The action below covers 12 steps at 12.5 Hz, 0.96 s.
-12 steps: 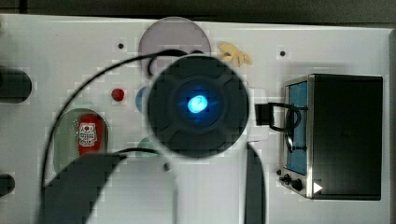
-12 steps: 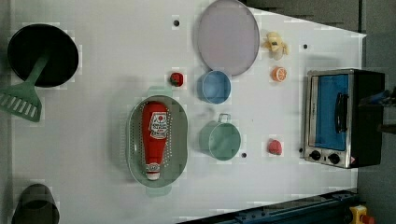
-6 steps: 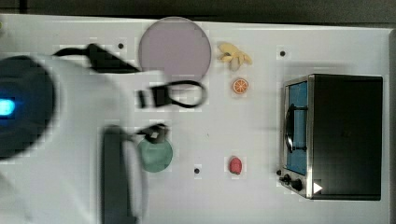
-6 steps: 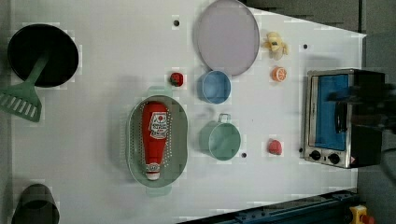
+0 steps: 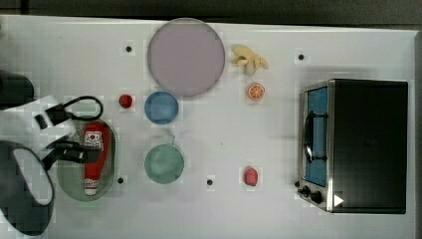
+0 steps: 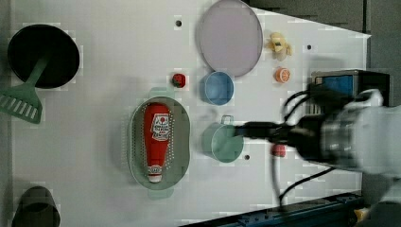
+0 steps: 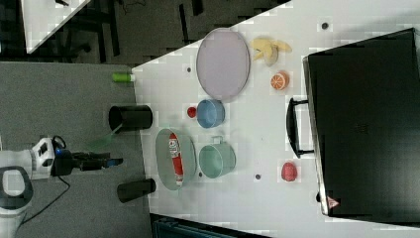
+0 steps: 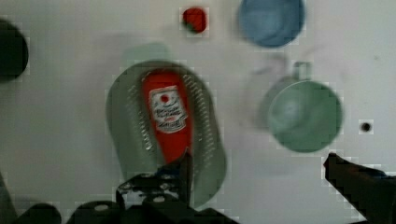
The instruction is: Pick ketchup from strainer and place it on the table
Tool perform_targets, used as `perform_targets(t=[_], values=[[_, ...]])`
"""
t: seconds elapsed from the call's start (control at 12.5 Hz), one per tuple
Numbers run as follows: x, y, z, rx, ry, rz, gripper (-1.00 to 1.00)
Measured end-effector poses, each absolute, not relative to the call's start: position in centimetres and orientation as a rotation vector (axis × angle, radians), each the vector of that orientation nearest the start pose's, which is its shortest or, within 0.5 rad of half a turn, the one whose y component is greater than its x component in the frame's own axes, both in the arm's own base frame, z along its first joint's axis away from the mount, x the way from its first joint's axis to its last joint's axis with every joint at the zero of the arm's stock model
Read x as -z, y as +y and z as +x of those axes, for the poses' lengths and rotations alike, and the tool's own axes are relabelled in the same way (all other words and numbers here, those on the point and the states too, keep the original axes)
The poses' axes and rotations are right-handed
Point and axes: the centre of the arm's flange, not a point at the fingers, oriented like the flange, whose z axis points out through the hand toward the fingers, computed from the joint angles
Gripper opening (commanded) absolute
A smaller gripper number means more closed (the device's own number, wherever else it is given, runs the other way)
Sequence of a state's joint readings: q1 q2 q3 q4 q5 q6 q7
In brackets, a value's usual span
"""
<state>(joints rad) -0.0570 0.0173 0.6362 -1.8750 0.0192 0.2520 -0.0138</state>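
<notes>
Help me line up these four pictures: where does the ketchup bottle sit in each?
Top view: ketchup lower left, inside the strainer.
Left view: ketchup left of centre.
Right view: ketchup centre-left, seen narrow.
Wrist view: ketchup centre.
Shared landmark: green cup beside the strainer.

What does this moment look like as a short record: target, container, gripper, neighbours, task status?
target: slim red ketchup bottle with white label, lying flat
container: pale green oval perforated plastic strainer, holding the bottle
gripper: gripper open, holding nothing, bottle partly beneath it in the wrist view
neighbours: green mug, blue bowl, small round red fruit
surface: white table
status: bottle not yet grasped
</notes>
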Motion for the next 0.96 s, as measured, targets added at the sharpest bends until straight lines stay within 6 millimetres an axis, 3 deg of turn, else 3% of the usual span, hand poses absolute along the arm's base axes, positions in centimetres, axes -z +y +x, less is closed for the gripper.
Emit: perform_targets(t=[0.24,0.48,0.72,0.96], values=[[-44.8,34.7,44.7,-0.025,0.185,-3.092,1.0],[-38.6,37.7,42.7,-0.021,0.096,-3.027,1.0],[-31.5,37.5,41.9,0.01,-0.013,-3.016,1.0],[-25.0,36.3,40.5,-0.098,0.084,-2.999,1.0]])
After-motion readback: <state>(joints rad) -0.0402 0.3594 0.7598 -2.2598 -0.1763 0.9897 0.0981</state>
